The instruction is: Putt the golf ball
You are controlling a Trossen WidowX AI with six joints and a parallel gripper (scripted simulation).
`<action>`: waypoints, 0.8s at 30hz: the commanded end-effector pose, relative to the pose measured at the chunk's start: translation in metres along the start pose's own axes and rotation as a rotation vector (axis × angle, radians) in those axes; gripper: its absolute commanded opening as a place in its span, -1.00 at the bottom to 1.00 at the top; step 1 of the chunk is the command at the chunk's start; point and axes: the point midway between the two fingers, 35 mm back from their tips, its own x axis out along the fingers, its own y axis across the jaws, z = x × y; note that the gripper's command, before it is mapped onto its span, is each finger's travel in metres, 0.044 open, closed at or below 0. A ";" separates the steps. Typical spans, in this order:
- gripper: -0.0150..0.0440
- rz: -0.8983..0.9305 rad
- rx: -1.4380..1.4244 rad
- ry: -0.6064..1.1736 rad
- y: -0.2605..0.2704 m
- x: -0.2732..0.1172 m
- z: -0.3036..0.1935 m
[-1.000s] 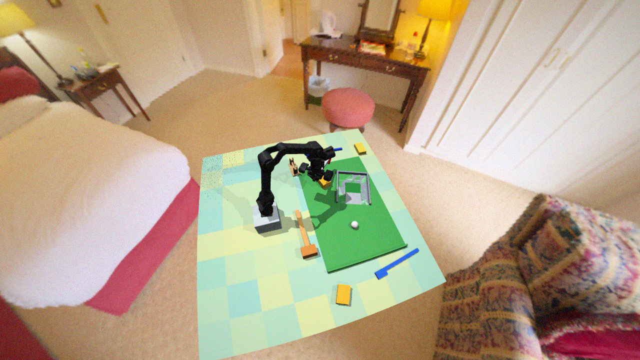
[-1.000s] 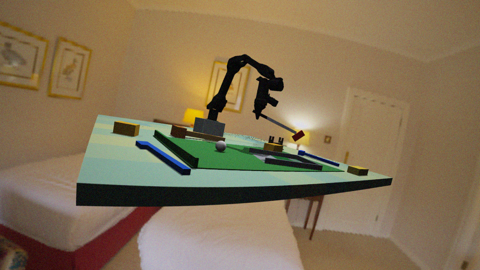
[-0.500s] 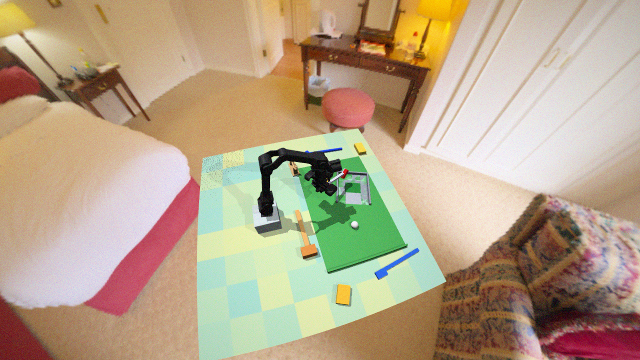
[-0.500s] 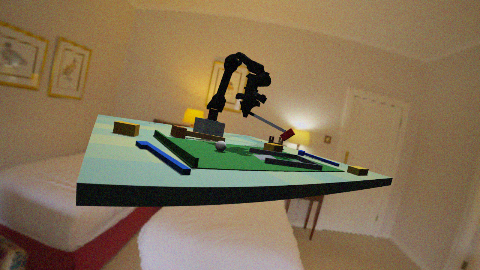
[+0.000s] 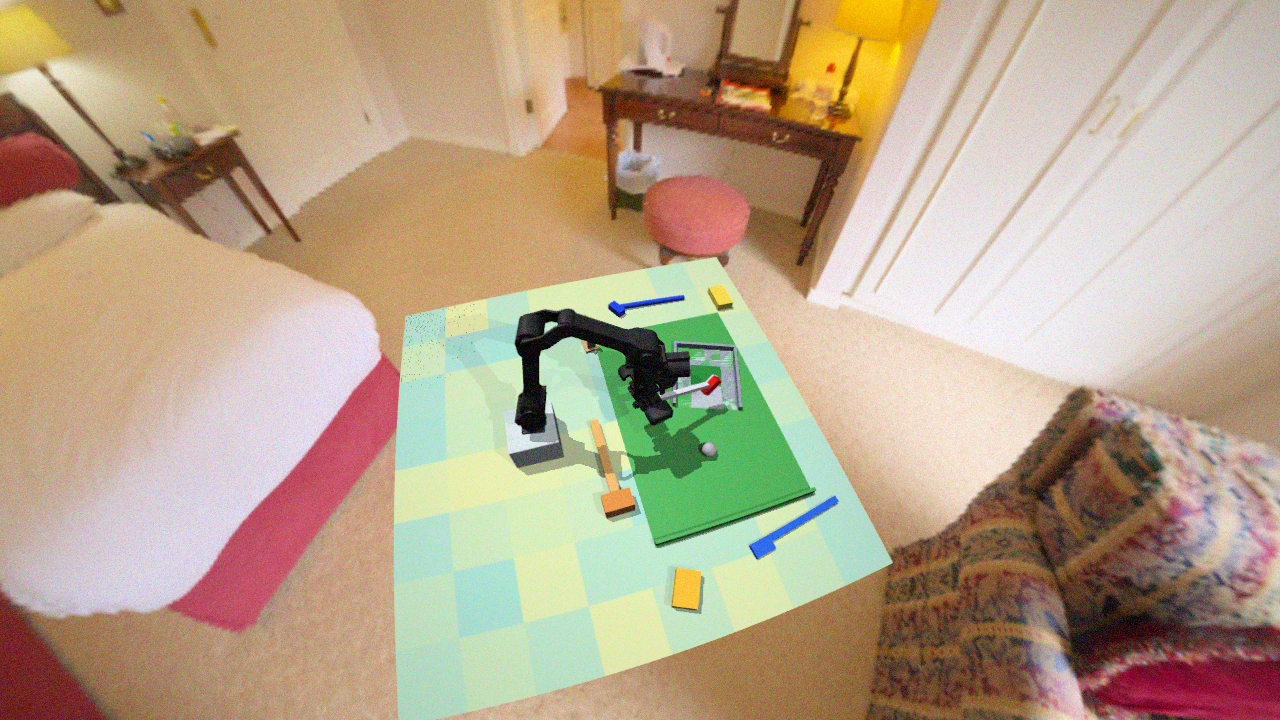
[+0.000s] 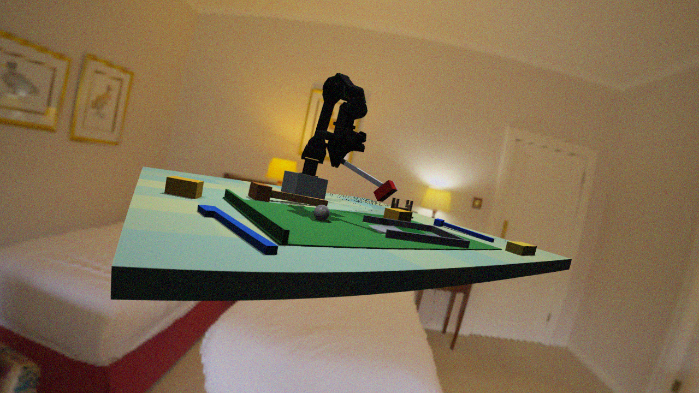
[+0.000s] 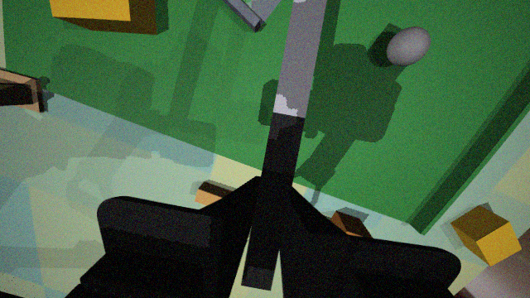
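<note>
A pale checkered board (image 5: 501, 582) carries a green putting mat (image 5: 716, 483), and the black arm (image 5: 572, 326) rises from a grey base block (image 5: 535, 443) at the mat's side and reaches out over it. Toward the mat's far end sits the grey-walled frame (image 6: 420, 234) around the raised green and its ramp. An orange mallet-shaped piece (image 5: 610, 474) lies on the board beside the mat, two blue L-shaped bars (image 5: 792, 526) lie near opposite ends of the mat, and yellow blocks (image 5: 687, 588) are scattered about the board. The gripper (image 7: 265, 248) is clamped on the dark grip of the red putter (image 6: 386, 190), whose grey shaft slants down and away from the fingers so that the red head hangs in the air above the mat, over the near edge of the frame in the top view. The golf ball (image 5: 708, 448) rests on the mat, apart from the putter head and on the side of the frame away from the far end.
</note>
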 end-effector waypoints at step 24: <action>-0.49 0.030 0.560 0.008 -0.093 0.011 -0.081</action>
